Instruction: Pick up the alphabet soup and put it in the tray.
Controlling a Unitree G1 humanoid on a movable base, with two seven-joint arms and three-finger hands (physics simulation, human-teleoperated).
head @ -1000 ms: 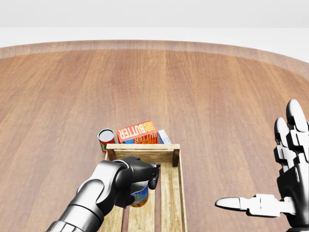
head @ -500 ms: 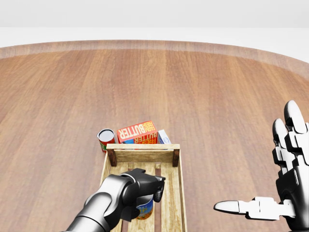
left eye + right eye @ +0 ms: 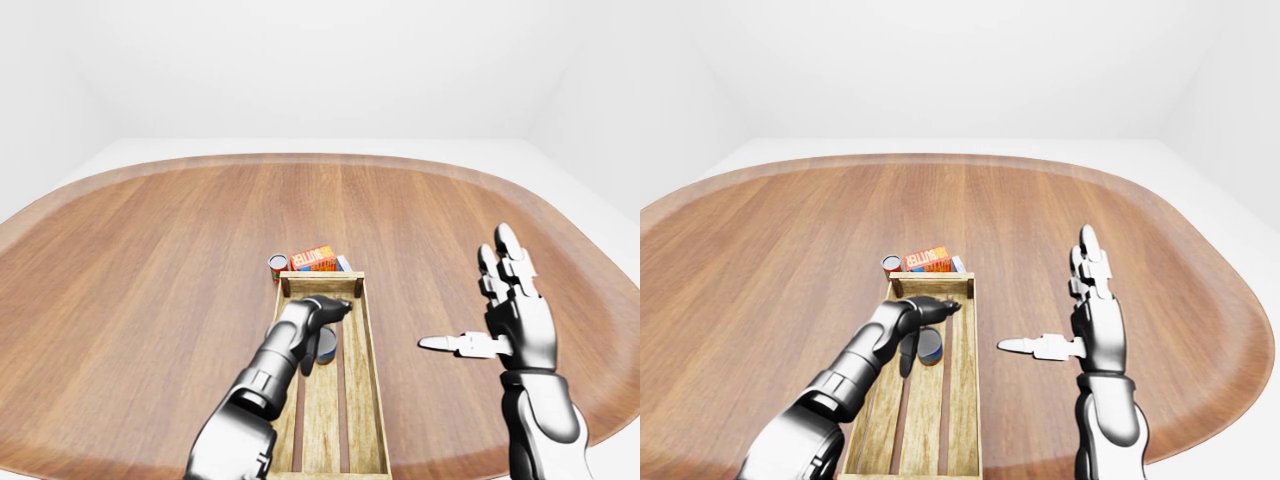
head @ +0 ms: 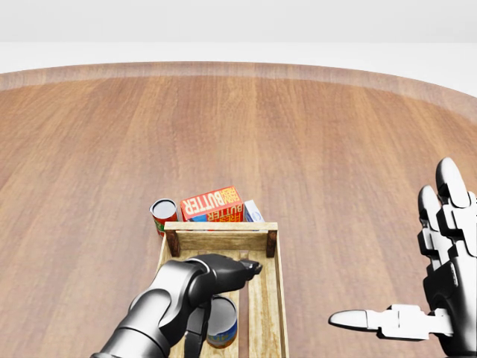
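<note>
Red can (image 4: pixel 163 215), butter box (image 4: pixel 213 203) and pale carton (image 4: pixel 253 211) together on the wooden table (image 4: pixel 335 134).

table (image 4: pixel 313 134): wood, long streaky grain, smooth with a soft sheen
tray (image 4: pixel 269 298): pale raw-looking wooden slats, matt, darker corner blocks
soup can (image 4: pixel 221 326): metal top, printed paper-like label, slightly glossy
left hand (image 4: pixel 223 270): dark polished metal, glossy
right hand (image 4: pixel 440 276): bright silver metal, black joints, shiny
butter box (image 4: pixel 212 203): printed card, matt
</note>
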